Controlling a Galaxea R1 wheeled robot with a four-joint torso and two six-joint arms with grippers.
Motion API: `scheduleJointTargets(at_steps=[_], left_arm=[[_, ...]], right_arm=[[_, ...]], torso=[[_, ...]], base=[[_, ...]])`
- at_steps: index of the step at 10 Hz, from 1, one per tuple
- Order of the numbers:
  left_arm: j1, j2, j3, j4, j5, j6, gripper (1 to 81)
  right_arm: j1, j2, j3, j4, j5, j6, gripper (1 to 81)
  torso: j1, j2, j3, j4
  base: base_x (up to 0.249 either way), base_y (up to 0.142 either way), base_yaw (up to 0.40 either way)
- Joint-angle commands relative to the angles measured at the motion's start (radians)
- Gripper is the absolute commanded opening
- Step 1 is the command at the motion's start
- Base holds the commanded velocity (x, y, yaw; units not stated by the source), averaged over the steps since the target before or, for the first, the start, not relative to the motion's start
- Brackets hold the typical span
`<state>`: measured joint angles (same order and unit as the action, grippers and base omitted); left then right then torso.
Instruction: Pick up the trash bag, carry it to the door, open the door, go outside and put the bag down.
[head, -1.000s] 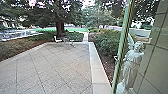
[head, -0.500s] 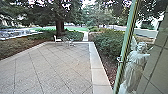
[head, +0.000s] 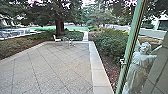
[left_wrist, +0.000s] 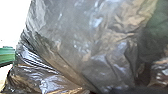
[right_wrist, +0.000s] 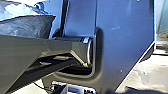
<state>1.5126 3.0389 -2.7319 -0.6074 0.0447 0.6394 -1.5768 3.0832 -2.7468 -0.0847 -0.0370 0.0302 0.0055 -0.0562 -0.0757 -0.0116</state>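
Paved yard (head: 57, 65), statue (head: 140, 65), likely door edge (head: 130, 47)

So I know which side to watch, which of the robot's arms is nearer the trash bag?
Left. The bag spreads large and close before the left arm's wrist camera; the right arm's sees it smaller, farther off, partly behind the robot's bar.

The site is an outdoor paved patio (head: 55, 67) in a garden. Identifying features: diagonal paving joints, pale edging (head: 98, 75), shrubs (head: 107, 41), a tree trunk (head: 59, 27), a white chair (head: 57, 39) (at the far end), and a pale statue (head: 138, 72) beside a green frame (head: 130, 46).
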Motion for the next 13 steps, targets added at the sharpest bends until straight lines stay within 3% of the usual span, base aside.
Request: scheduleJointTargets(at_steps=[1, 13], left_arm=[[-0.045, -0.001, 0.003, 0.002, 0.073, 0.006, 1.0], [-0.047, -0.001, 0.001, 0.002, 0.075, 0.006, 1.0]], right_arm=[[0.040, 0.011, 0.009, -0.007, -0.060, -0.001, 81.1], [0.039, 0.011, 0.004, -0.006, -0.060, 0.000, 81.1]], torso=[[0.000, 0.000, 0.000, 0.000], [0.002, 0.000, 0.000, 0.000]], base=[[0.126, 0.000, 0.000], [0.118, 0.000, 0.000]])
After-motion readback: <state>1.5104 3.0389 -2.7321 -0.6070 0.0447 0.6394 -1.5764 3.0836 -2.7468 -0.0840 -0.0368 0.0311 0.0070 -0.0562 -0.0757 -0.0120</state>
